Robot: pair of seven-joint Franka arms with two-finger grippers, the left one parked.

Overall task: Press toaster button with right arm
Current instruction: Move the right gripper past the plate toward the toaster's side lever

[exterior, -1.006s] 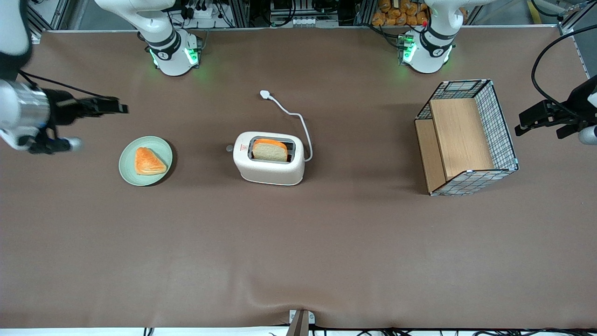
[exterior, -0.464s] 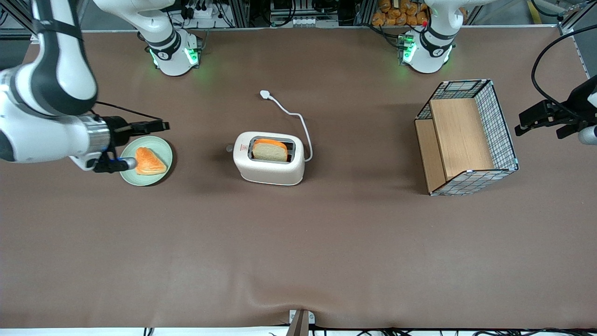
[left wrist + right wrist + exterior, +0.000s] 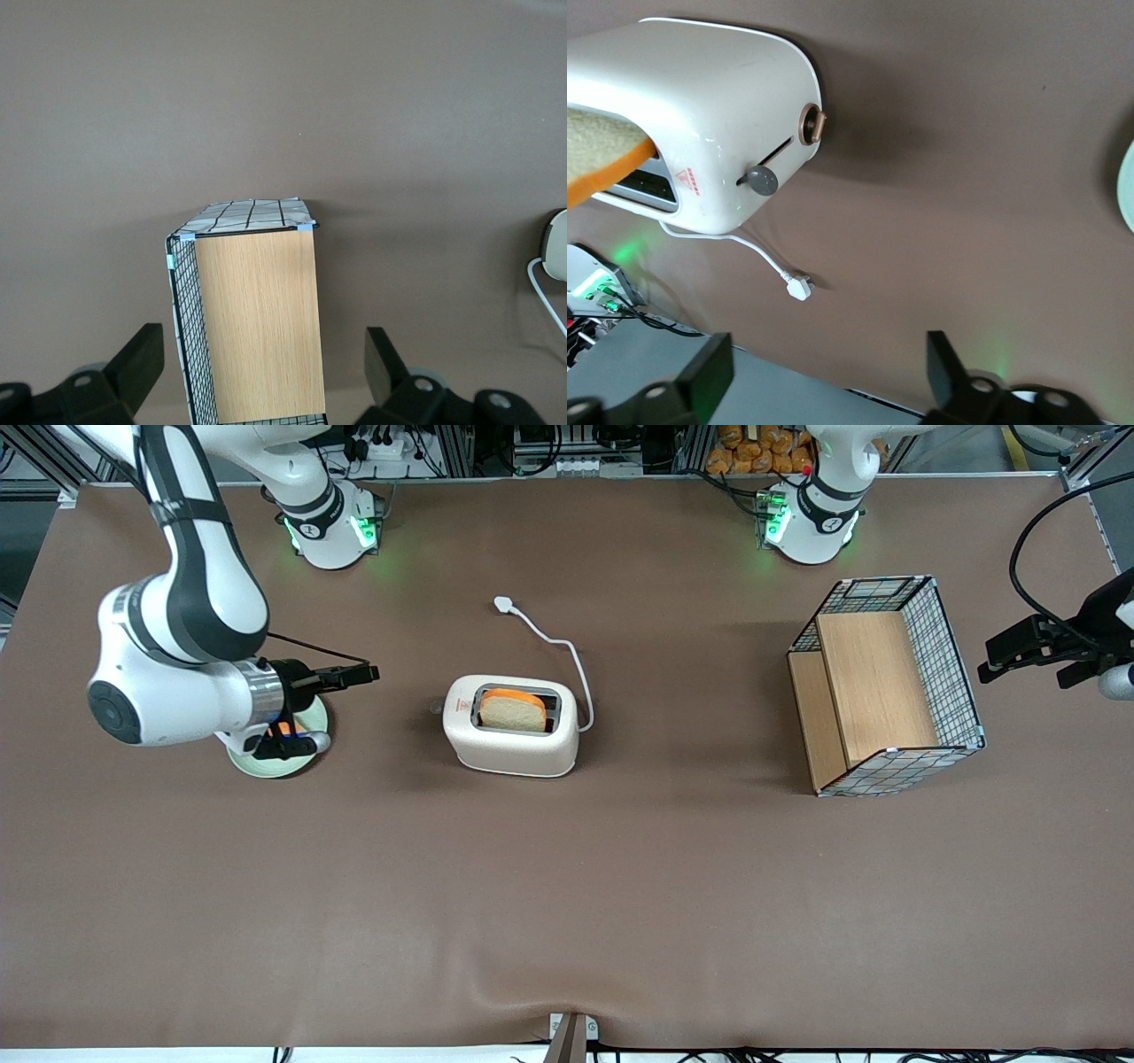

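I see the toaster sitting near the middle of the brown table, with a slice of bread poking out of its top slot. The toaster button is a tiny grey knob on the narrow end that faces the working arm's end of the table. My gripper hangs above the table, near that end but not touching it, and points at the toaster. Its jaws are spread wide apart and hold nothing. The right arm covers most of the green plate, so I think the pastry is under it.
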